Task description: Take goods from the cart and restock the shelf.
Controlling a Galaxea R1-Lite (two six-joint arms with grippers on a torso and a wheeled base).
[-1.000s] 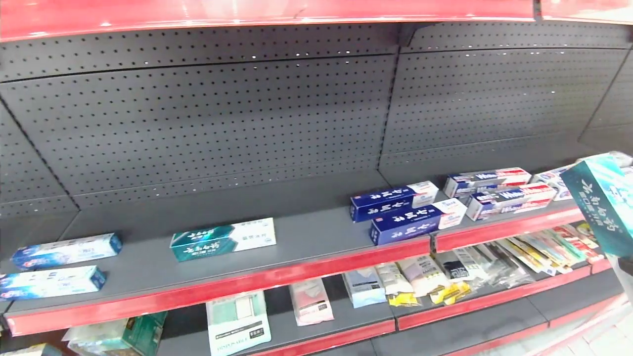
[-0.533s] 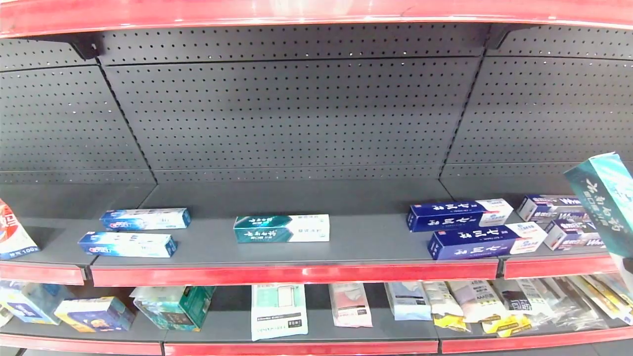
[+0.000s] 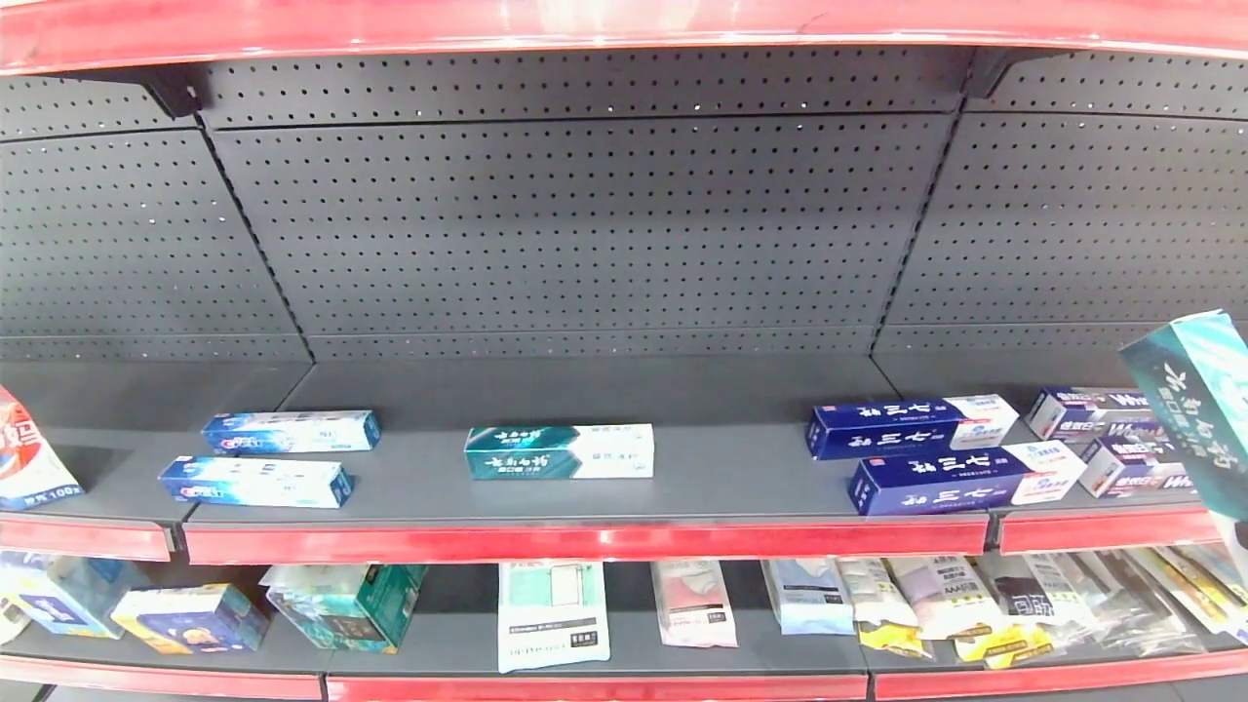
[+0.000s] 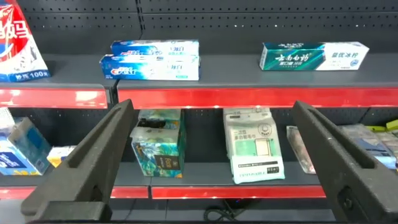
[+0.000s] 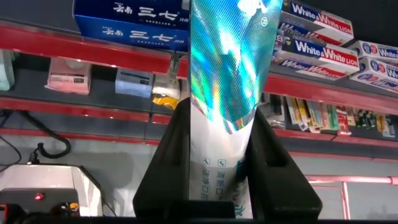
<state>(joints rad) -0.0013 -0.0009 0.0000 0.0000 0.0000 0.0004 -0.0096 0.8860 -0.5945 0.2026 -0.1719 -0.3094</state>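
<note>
Head view sets you square in front of the dark grey metal shelf with a red front edge (image 3: 585, 539) and a perforated back panel (image 3: 585, 224). Your right end effector (image 5: 224, 124) is clamped on the lower end of a long teal holographic toothpaste box (image 5: 227, 56), which rises nearly upright from between its black fingers. In the head view you find this toothpaste box (image 3: 1194, 409) at the far right, held tilted in the air in front of the shelf's right end. Your left end effector (image 4: 212, 107) points at the shelf with its 2 black foam-faced fingers (image 4: 93, 162) spread wide and nothing between them.

On the upper board you have 1 teal-and-white toothpaste box (image 3: 559, 451) lying flat near the middle. 2 light blue toothpaste boxes (image 3: 291, 431) lie just beside each other to its left. 2 dark blue toothpaste boxes (image 3: 912, 426) lie to its right, well apart from it. Below, the lower shelf board (image 3: 458, 614) carries a teal carton (image 3: 346, 604) and a white-and-green flat pack (image 3: 553, 612) near each other, with more flat packets further right.
</note>
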